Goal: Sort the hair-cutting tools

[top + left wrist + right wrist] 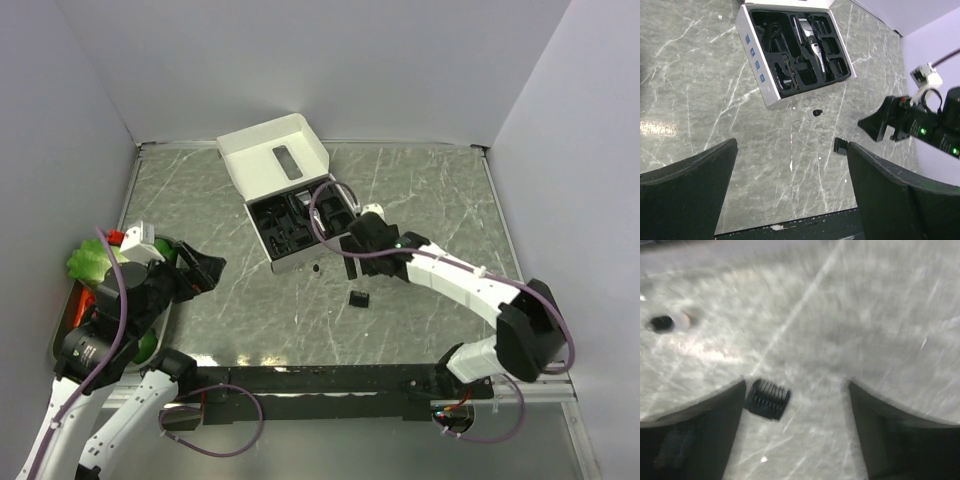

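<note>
A small black comb attachment (357, 298) lies loose on the marble table in front of the white box (300, 262). It also shows in the right wrist view (768, 399), close to my left finger, and in the left wrist view (841, 145). The black-and-silver clipper (810, 42), more comb attachments (837, 65) and the black cord (772, 32) sit in the box's black insert. My right gripper (356, 250) hovers open and empty above the loose comb, its jaws wide (796, 385). My left gripper (200, 270) is open and empty at the left (791, 145).
A small round black piece (317, 267) lies on the table by the box's front edge (661, 323). The box lid (275, 155) stands open at the back. A metal tray (66, 315) with green and orange items sits at the far left under the left arm.
</note>
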Available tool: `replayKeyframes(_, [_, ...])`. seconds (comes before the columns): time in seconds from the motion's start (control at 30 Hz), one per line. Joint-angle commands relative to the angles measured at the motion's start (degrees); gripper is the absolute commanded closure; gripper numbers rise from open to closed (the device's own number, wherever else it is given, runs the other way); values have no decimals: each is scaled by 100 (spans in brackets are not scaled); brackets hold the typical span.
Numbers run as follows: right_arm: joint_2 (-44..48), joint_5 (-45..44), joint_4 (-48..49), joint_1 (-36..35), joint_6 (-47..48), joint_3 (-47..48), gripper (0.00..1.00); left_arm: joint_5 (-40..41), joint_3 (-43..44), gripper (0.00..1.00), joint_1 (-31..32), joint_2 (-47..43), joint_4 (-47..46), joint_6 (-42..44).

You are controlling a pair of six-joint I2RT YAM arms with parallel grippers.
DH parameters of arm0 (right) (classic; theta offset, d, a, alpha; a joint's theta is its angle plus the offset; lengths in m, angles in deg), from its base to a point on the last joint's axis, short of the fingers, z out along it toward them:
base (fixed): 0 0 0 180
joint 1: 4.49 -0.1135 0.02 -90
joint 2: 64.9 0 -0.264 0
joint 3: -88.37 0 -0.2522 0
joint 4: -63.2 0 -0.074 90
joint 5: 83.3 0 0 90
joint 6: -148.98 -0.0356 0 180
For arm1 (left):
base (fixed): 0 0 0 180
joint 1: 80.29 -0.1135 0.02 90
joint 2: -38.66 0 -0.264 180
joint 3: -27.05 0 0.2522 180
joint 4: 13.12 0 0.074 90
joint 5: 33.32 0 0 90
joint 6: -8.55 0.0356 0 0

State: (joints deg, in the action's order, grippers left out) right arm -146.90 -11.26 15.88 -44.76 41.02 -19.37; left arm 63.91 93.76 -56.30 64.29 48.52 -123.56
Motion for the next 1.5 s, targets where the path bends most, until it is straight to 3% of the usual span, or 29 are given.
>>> replayKeyframes(0.0, [929, -200, 605, -156, -937, -575, 0, -265, 40, 3, 9, -84, -200, 238])
replayKeyframes(0.2, [1712, 132, 1270, -157, -1753, -1533, 0, -406, -13, 3, 9, -75, -305, 326])
replayKeyframes(0.33, [1880, 495, 1598, -182, -1589, -1799, 0, -432, -109, 3, 9, -128, -367, 335])
replayKeyframes(0.53, [1117, -936, 527, -69, -1299, -466, 0, -582, -267, 3, 9, -163, -446, 238])
replayKeyframes(0.77, [-262, -824, 359, 458, -1131, 820, 0, -415, -320, 3, 9, -198, -314, 168])
replayKeyframes(1.0, [-1721, 19, 351, 1714, -1553, 2085, 2, -380, -408, 3, 9, -146, -279, 27])
replayKeyframes(1.23, [-3662, 151, -493, 2014, -1510, 4071, 3, -221, -364, 3, 9, -32, -296, -26])
replayKeyframes(1.47, [-4184, 433, -591, 2032, -1176, 4249, 10, -300, -531, 3, 9, 48, -490, -96])
